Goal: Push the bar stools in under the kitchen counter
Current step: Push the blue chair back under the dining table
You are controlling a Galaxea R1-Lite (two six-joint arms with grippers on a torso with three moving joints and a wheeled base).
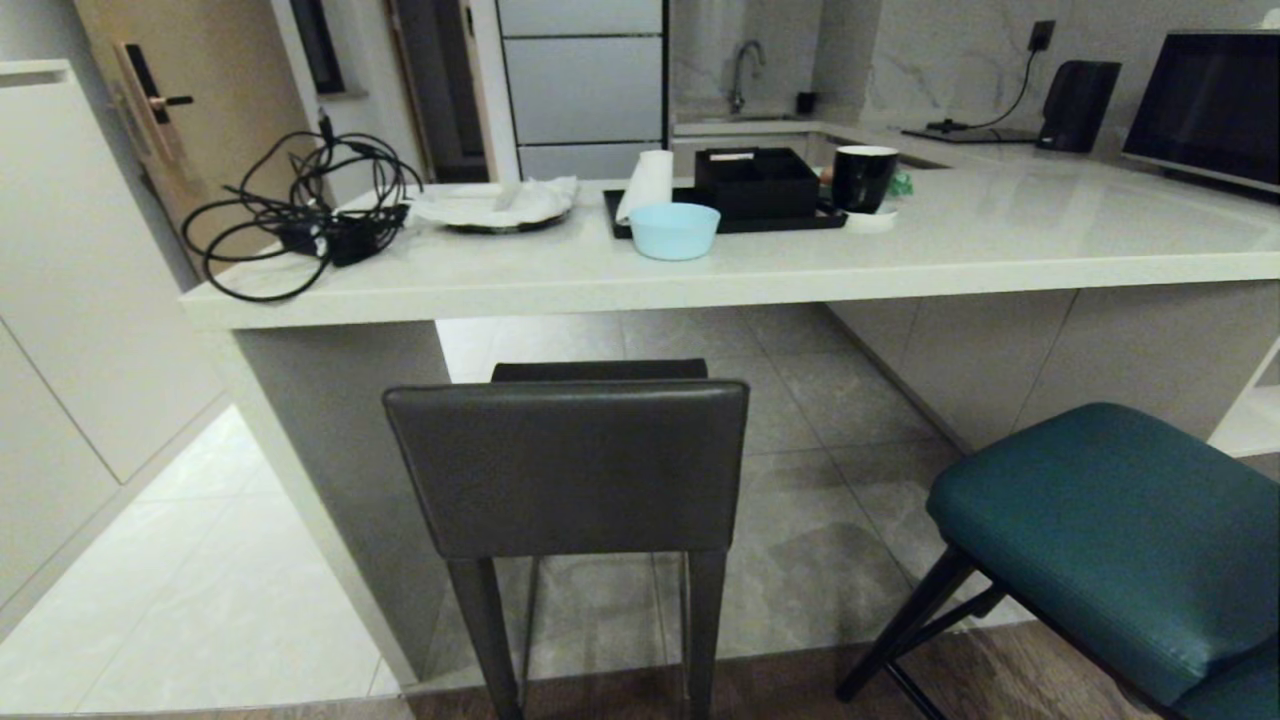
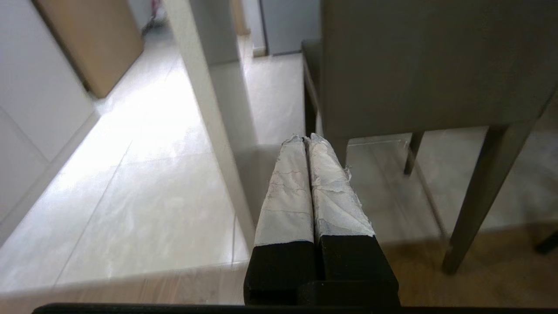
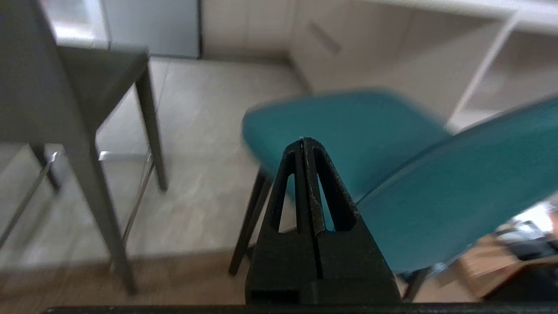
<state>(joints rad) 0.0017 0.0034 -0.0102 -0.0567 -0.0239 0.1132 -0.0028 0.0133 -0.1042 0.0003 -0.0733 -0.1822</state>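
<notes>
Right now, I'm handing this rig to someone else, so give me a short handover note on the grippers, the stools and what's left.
Left gripper: shut, empty, low beside the grey stool.
Right gripper: shut, empty, in front of the teal stool.
Neither arm shows in the head view.
Grey stool: seat under the kitchen counter, back just outside its edge; looks pushed in.
Teal stool: clear of the counter, angled, not pushed in.
Left: push the teal stool under.
</notes>
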